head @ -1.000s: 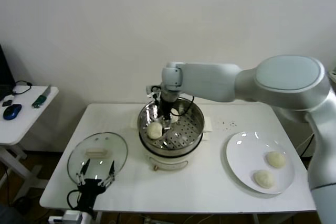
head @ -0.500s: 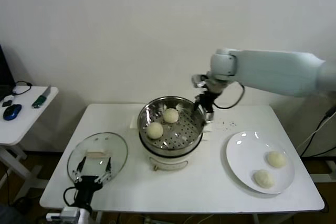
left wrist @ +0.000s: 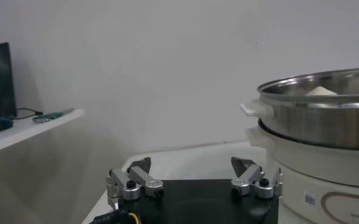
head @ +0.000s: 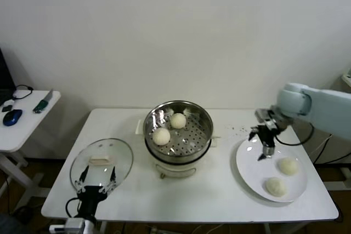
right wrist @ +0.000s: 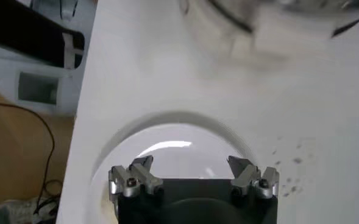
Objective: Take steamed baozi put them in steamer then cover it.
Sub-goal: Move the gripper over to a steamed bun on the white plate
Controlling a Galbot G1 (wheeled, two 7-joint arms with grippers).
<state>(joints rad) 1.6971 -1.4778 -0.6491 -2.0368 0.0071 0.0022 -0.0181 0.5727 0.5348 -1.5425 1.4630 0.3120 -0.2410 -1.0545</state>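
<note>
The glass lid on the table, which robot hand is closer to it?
The left one. The left gripper sits open at the near edge of the glass lid. The right gripper is open far across the table, over the white plate.

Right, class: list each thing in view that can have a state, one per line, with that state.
steamer: uncovered, two baozi inside
baozi in steamer: two, resting on the perforated bottom
cover: off, flat on the table
plate: holds two baozi
baozi on plate: two, not yet moved
right claw: open, empty, above the plate
left claw: open, empty, by the cover
</note>
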